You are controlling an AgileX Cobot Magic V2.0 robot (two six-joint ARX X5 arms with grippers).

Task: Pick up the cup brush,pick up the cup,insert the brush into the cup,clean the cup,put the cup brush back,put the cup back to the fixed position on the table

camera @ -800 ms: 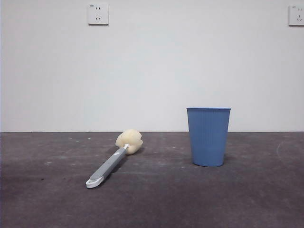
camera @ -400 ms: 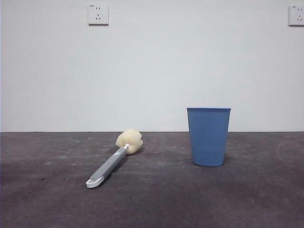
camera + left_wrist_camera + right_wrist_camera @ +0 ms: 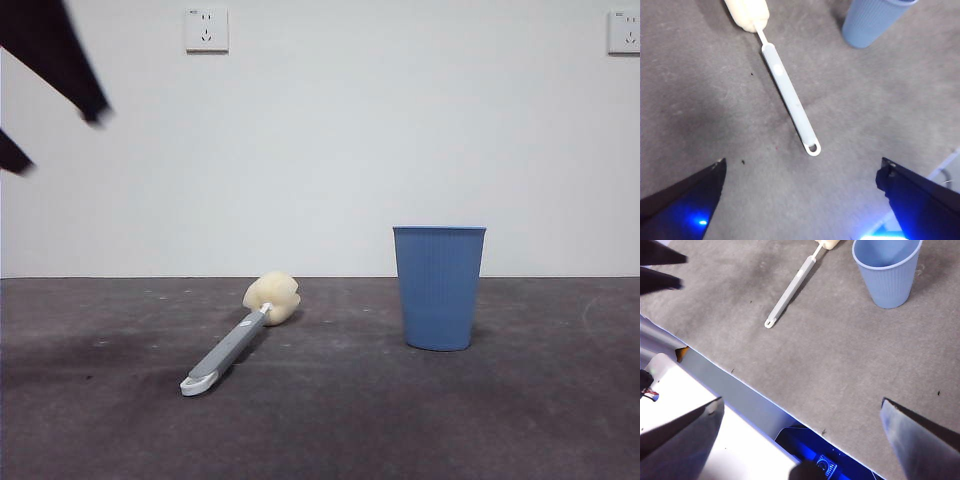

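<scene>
The cup brush (image 3: pixel 235 345) lies flat on the table (image 3: pixel 330 430), left of centre, with its cream sponge head away from the camera and its white looped tip nearer. The blue ribbed cup (image 3: pixel 439 288) stands upright to its right, apart from it. My left gripper (image 3: pixel 60 140) is open and empty, high at the top left, well above the brush. The left wrist view shows the brush (image 3: pixel 790 97) and the cup (image 3: pixel 872 22) below the left gripper (image 3: pixel 802 200). My right gripper (image 3: pixel 802 440) is open and empty, back over the table's front edge, with the cup (image 3: pixel 887 272) and brush (image 3: pixel 792 290) ahead.
A white wall with two sockets (image 3: pixel 206 30) stands behind the table. In the right wrist view the table's front edge (image 3: pixel 740 385) runs past a white and grey base. The left arm's black jaws show at that view's upper corner (image 3: pixel 660 267).
A black open gripper has come into the front view at the top left. The brush and the cup have not moved.
</scene>
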